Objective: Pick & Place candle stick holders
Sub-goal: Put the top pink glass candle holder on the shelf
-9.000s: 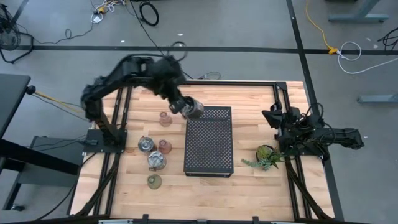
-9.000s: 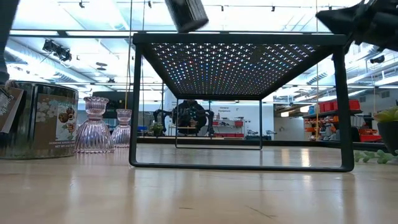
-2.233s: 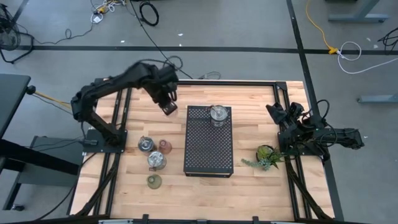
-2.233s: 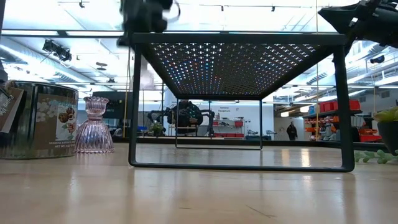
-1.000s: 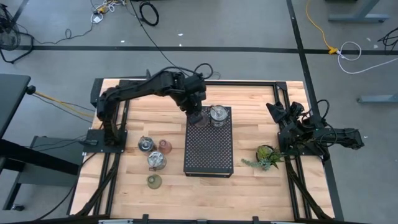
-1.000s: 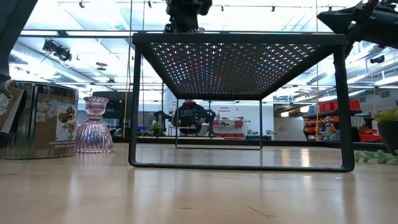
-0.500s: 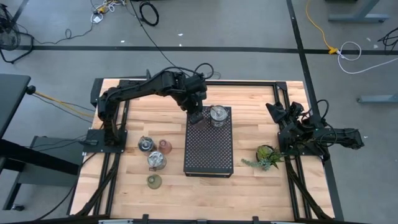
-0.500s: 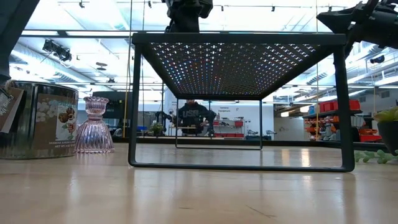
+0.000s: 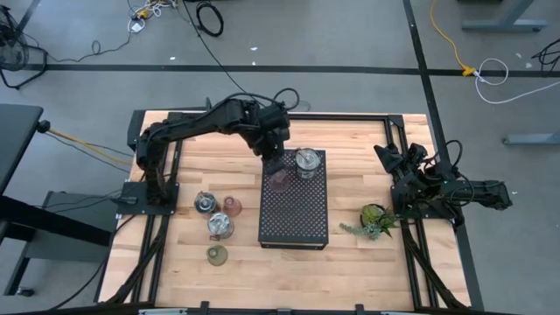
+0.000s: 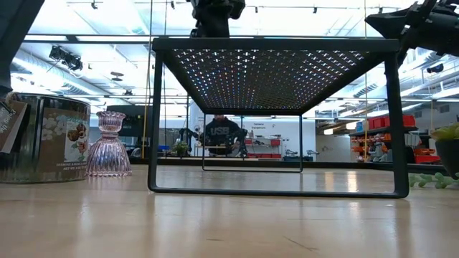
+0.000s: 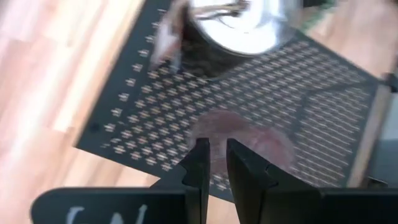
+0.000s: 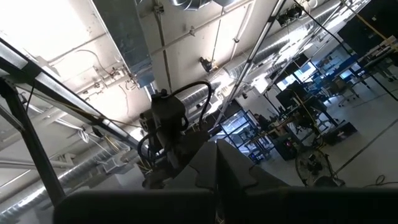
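Note that the left hand, fingers now nearly together and empty, has just released the pink holder onto the rack beside the silvery holder; four remain on the surface.

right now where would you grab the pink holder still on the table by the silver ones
Probably by its narrow waist, coming straight down from above. The pink holder stands upright, flaring out below the stem in the low view, and silver holders sit close beside it, so a side approach is crowded.

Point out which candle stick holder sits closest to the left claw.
The pinkish-red holder on the black perforated shelf, directly beneath the left claw. The clear holder stands beside it on the shelf; the others sit down on the wooden table.
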